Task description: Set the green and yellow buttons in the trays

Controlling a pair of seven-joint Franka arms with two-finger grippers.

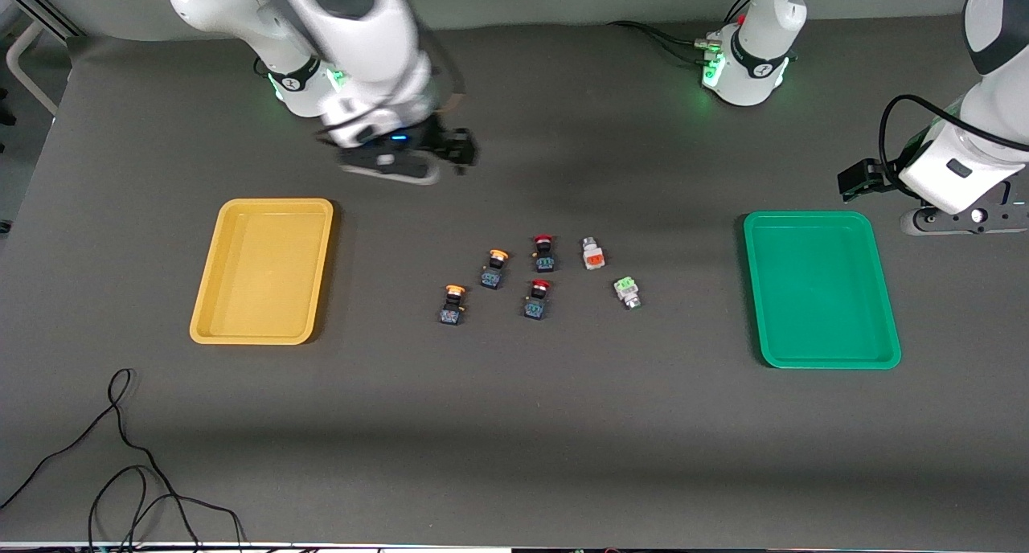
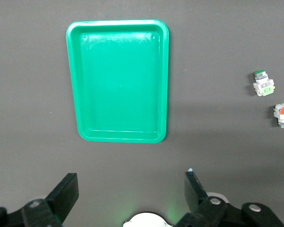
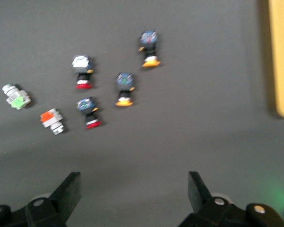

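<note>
Two orange-yellow-capped buttons point(image 1: 495, 268) point(image 1: 453, 304) lie mid-table, also in the right wrist view point(image 3: 125, 88) point(image 3: 150, 48). One white-bodied button has a green face point(image 1: 627, 292) point(image 2: 263, 84); the other white-bodied button shows an orange face point(image 1: 592, 253) point(image 2: 283, 113). The yellow tray point(image 1: 261, 270) and the green tray point(image 1: 820, 288) point(image 2: 118, 80) hold nothing. My right gripper point(image 1: 454, 147) point(image 3: 134, 189) is open and empty, up over the table between its base and the buttons. My left gripper point(image 1: 856, 181) point(image 2: 131, 189) is open and empty, over the table beside the green tray's corner.
Two red-capped black-blue buttons point(image 1: 544, 252) point(image 1: 537, 298) lie among the others. A black cable point(image 1: 120, 456) loops at the table's near edge toward the right arm's end. The left arm's base point(image 1: 744, 67) stands at the table's edge.
</note>
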